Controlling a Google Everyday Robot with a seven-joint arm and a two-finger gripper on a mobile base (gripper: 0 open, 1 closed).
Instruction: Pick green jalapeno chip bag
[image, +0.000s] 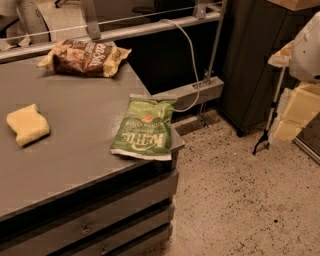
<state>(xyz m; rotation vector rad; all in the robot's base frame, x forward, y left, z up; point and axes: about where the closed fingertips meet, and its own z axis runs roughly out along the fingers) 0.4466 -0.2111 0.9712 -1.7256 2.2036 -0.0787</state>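
Observation:
The green jalapeno chip bag (145, 128) lies flat at the right edge of the grey table (75, 150), with its white "Kettle" lettering upside down and one corner hanging over the edge. My arm's cream links (300, 107) are at the far right, off the table. The gripper (262, 146) hangs high over the floor, well to the right of the bag and apart from it. It holds nothing that I can see.
A brown-and-yellow chip bag (85, 57) lies at the table's far edge. A pale yellow sponge block (27, 125) lies at the left. A metal rail (150, 30) and a cable (190, 65) run behind the table. A dark cabinet (250, 65) stands on the speckled floor (240, 200).

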